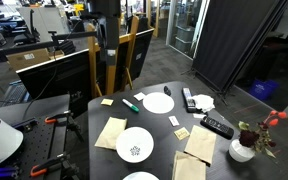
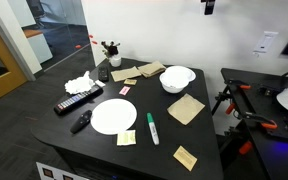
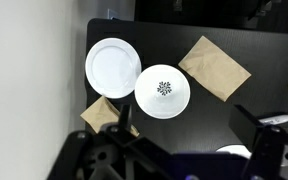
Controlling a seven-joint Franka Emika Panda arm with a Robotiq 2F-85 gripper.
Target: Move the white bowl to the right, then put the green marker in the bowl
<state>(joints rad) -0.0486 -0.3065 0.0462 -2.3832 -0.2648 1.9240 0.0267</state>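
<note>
The white bowl with a dark centre pattern sits on the black table, beside the plain white plate. It shows in both exterior views. The green marker lies on the table next to the plate, apart from the bowl; it also shows in an exterior view and near the right edge of the wrist view. My gripper is open and empty, high above the table, with the bowl below and ahead of its fingers. Only its tip shows at the top of an exterior view.
Two black remotes and crumpled white paper lie on one side. Brown napkins and yellow notes are scattered. A vase of flowers stands at a corner. Another white dish sits at the table edge.
</note>
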